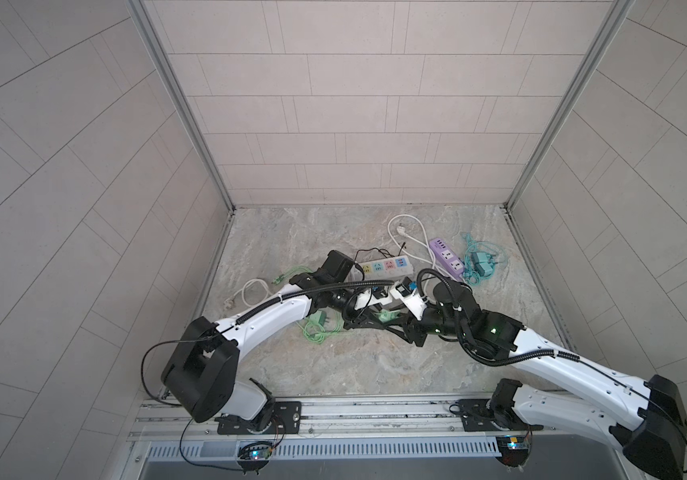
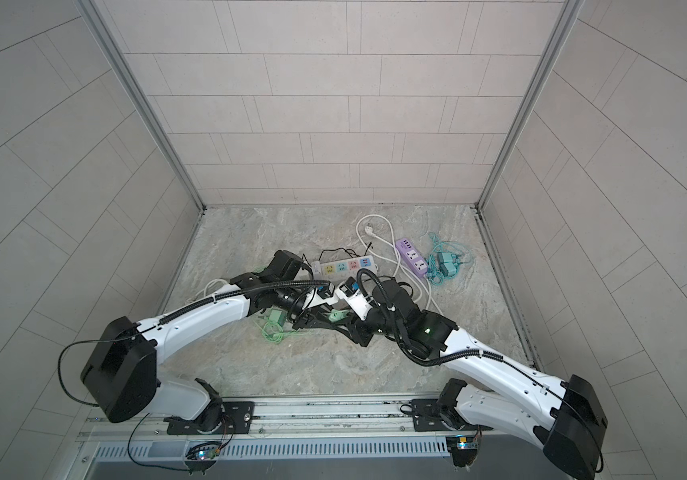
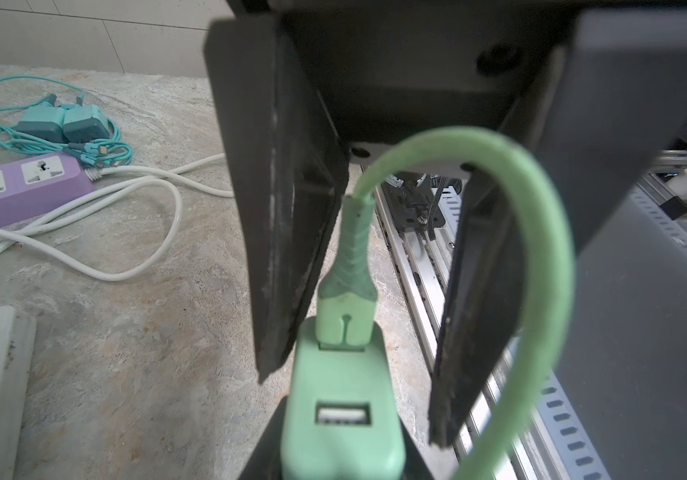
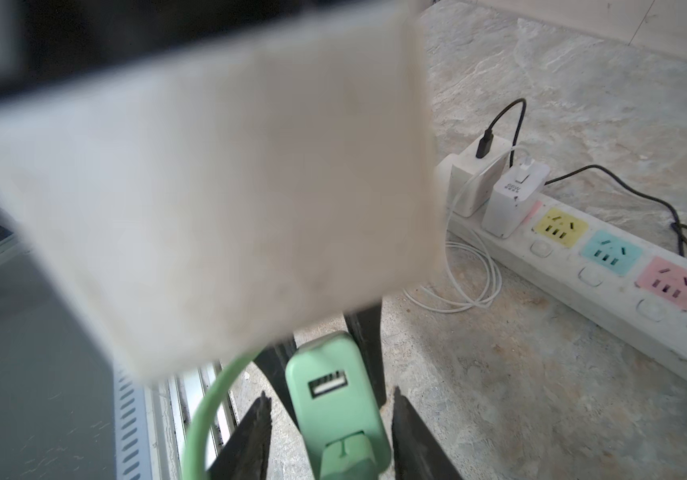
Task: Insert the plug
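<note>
Over on the left, a spare green charger (image 1: 317,320) lies on the stone floor (image 1: 333,365) in a heap of green cable. Next comes the left gripper (image 3: 354,405), and we see its fingers (image 3: 288,208) standing wide, far wider than what sits between them: the green USB plug (image 3: 346,320). The plug lies close against one finger with a clear gap to the facing one, so nothing is pinched here. Its nose is in the end port of the green charger (image 3: 342,415), whose second port shows empty. The green cable (image 3: 541,257) arcs up from the plug's tail and loops round the outside of the far finger.

Dead centre in both top views, the two grippers meet nose to nose over that charger. On to the right gripper (image 4: 330,392): its fingers (image 4: 250,436) are narrow, one on each flank of the charger. A sliver of floor shows beside the housing, and whether they press it, we cannot tell. Just behind them lies the white power strip (image 4: 607,307), two white adapters (image 4: 499,203) plugged in at one end. Further right we reach the purple power strip (image 1: 445,257), and last the teal chargers (image 1: 481,264) in their cable nest.
</note>
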